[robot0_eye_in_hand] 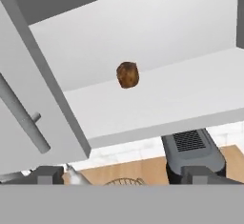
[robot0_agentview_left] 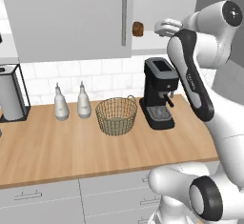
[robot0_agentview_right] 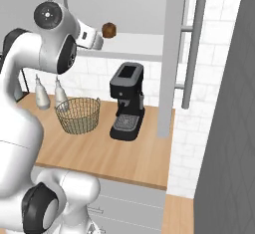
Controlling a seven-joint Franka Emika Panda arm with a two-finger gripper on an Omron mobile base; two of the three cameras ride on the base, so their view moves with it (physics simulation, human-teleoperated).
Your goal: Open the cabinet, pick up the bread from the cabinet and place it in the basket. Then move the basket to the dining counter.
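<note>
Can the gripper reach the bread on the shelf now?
Probably yes. The cabinet door stands swung open, the bread sits alone on the white shelf, and the open gripper faces it with nothing between.

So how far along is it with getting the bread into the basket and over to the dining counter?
Done: the cabinet has its right door swung open, exposing the white shelf.

In hand: the tool is open and holds nothing, facing the bread, which sits on the shelf.

Left: grasp the bread, drop it into the basket, which stands beside the coffee machine on the worktop, then carry the basket to the dining counter.
</note>
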